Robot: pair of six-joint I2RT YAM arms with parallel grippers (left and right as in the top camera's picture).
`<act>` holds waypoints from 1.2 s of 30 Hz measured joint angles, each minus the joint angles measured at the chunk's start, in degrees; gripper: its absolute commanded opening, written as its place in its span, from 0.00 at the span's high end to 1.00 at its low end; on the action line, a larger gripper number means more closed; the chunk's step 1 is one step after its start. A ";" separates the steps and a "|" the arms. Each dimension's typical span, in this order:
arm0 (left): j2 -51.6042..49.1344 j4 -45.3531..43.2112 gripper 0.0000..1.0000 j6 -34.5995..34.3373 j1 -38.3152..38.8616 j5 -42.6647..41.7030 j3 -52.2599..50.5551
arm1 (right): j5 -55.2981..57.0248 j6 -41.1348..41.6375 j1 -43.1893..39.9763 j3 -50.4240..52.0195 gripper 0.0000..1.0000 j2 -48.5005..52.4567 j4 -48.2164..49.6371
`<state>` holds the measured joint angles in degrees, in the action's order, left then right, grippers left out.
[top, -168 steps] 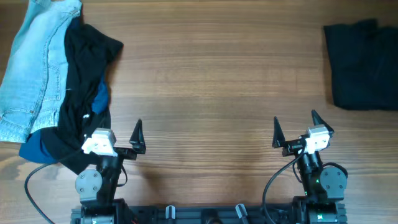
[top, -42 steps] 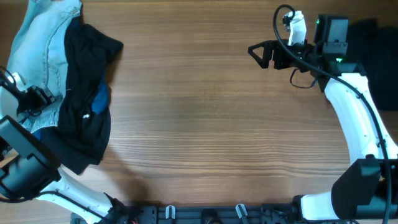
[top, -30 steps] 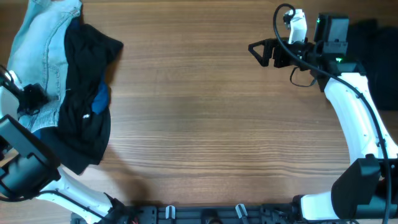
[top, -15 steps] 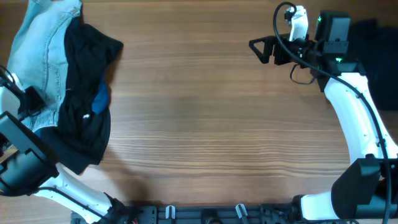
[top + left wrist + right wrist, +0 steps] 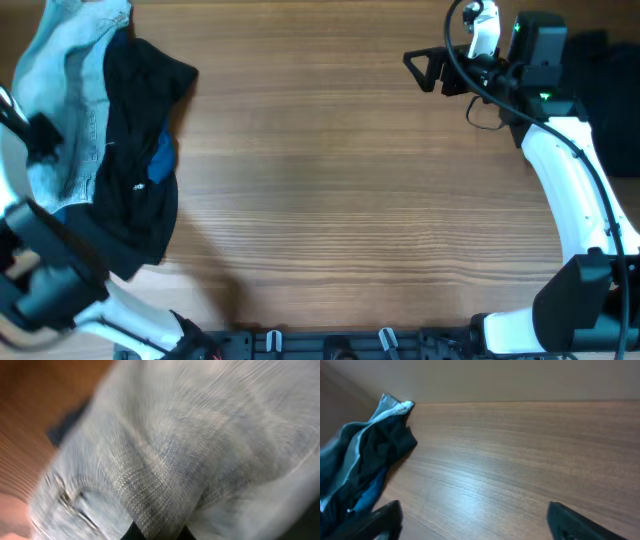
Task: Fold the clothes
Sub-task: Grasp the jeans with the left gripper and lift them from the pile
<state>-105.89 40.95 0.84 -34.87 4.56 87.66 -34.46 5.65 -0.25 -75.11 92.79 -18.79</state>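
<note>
The clothes lie in a heap at the table's far left: pale-blue denim shorts (image 5: 70, 70), a black garment (image 5: 135, 120) lying under them, and a royal-blue one (image 5: 160, 160) peeking out beneath. My left gripper (image 5: 42, 135) is shut on a fold of the denim shorts (image 5: 190, 445), which fill the blurred left wrist view; the pinched ridge runs down between the fingers (image 5: 160, 532). My right gripper (image 5: 425, 72) hangs open over bare wood at the back right, nothing between its fingertips (image 5: 472, 525). It faces the heap (image 5: 360, 460) from far off.
A dark folded garment (image 5: 600, 100) lies at the back right corner, partly hidden by the right arm (image 5: 560, 170). The wooden table (image 5: 320, 200) stretches between the heap and that garment. The left arm's base (image 5: 230, 343) stands at the front left.
My left gripper shut on the denim shorts and moved toward the back, lifting the cloth's left edge. The right gripper moved far toward the back, its jaws narrowing a little.
</note>
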 measured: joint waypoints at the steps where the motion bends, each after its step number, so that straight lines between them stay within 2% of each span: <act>1: 2.84 0.07 0.96 -0.66 0.83 -0.44 0.96 | 0.02 0.17 0.00 0.00 0.32 0.00 -0.02; 3: 8.76 -0.13 0.96 -1.42 2.84 -1.51 2.80 | 0.00 0.26 0.00 0.00 0.40 0.00 -0.37; 10: 29.20 -8.96 0.96 -2.69 14.69 -4.09 5.53 | -0.02 0.61 0.02 0.00 0.37 -0.02 -3.08; 16: 37.90 -18.08 0.96 -2.95 28.76 -4.87 6.01 | 0.02 0.59 0.00 0.00 0.33 -4.24 -6.25; 26: 33.53 -29.11 0.96 -6.25 48.65 -5.35 6.14 | 3.04 0.55 -0.48 -0.42 0.20 -24.68 -17.62; 27: 32.85 -29.42 0.96 -6.64 49.48 -5.53 6.14 | 3.17 0.48 -0.68 -0.48 0.17 -25.73 -18.38; 29: 31.12 -29.44 0.96 -7.56 51.25 -5.73 6.14 | 3.56 0.31 -0.94 -0.59 0.00 -27.69 -20.50; 36: 26.38 -27.98 0.96 -9.97 53.24 -6.16 6.10 | 3.19 -4.17 -0.92 -0.70 0.00 -27.98 -27.89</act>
<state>-79.50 12.97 -9.13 18.37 -1.61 93.76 -31.27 1.48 -1.17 -75.81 64.82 -46.68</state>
